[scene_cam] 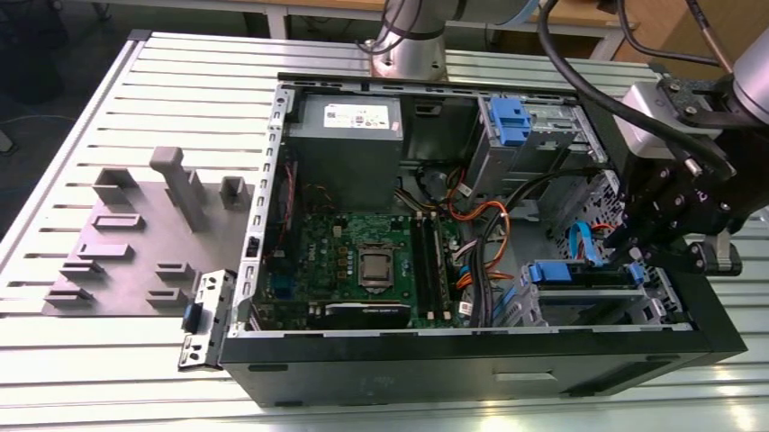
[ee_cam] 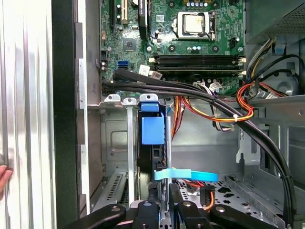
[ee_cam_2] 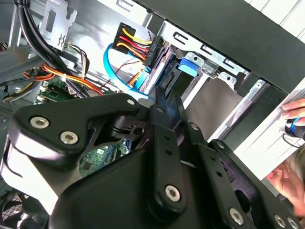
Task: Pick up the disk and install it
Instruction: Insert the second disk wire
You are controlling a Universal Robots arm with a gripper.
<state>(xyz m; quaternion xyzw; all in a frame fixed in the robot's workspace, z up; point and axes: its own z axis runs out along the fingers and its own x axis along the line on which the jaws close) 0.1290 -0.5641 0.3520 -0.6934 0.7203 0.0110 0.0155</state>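
Disk (scene_cam: 560, 273): hard drive in a blue plastic bracket, seated on edge in the lower drive cage at the lower right of the open computer case (scene_cam: 481, 360) in the exterior view. In the first wrist view its blue bracket tab (ee_cam: 152, 130) stands between the cage's metal rails, and a pale blue data cable (ee_cam: 186, 175) crosses just in front of it. In the second wrist view the same blue tab (ee_cam_2: 187, 67) shows inside the cage, past the fingertips.

Exterior view, from its left to its right:
- Grey fixture plate (scene_cam: 121, 261) with raised blocks, on the slatted metal table (scene_cam: 72, 144).
- Small metal cage with a blue latch (scene_cam: 202, 317), leaning against the case's outer wall.
- Grey power-supply box (scene_cam: 348, 121), upper part of the case.
- Green motherboard (scene_cam: 360, 261), below the power supply.
- Orange and black cable bundle (scene_cam: 487, 220), between motherboard and drive cages.
- Upper drive cage with a blue latch (scene_cam: 510, 117).
- Gripper (scene_cam: 633, 255), black, reaching in over the case's right wall, just beside the disk.

Gripper (ee_cam_2: 167, 101), second wrist view: fingers drawn together, nothing seen between them, tips near the disk but apart from it.

Person's hand (ee_cam_2: 291, 110), second wrist view: holding a small blue and black object outside the case.
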